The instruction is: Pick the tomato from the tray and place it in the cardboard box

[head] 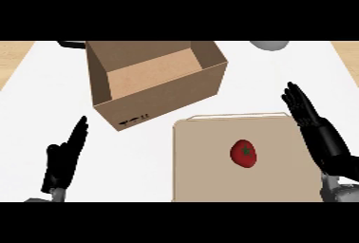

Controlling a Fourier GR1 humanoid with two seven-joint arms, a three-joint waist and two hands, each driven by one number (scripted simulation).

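Observation:
A red tomato (244,153) with a green stem lies on a flat tan tray (210,166) at the lower middle right. An open cardboard box (155,80) stands behind it, up and to the left, its opening facing up. My right hand (317,130) is open with straight fingers just off the tray's right edge, level with the tomato and apart from it. At the lower left, far from the tray, my left hand (64,159) rests open with its fingers pointing up. Neither hand holds anything.
The tray and box stand on a white counter top (49,104) with wooden strips at both far sides. A grey rounded object (270,45) sits at the far edge on the right, and a dark object (70,44) at the far left behind the box.

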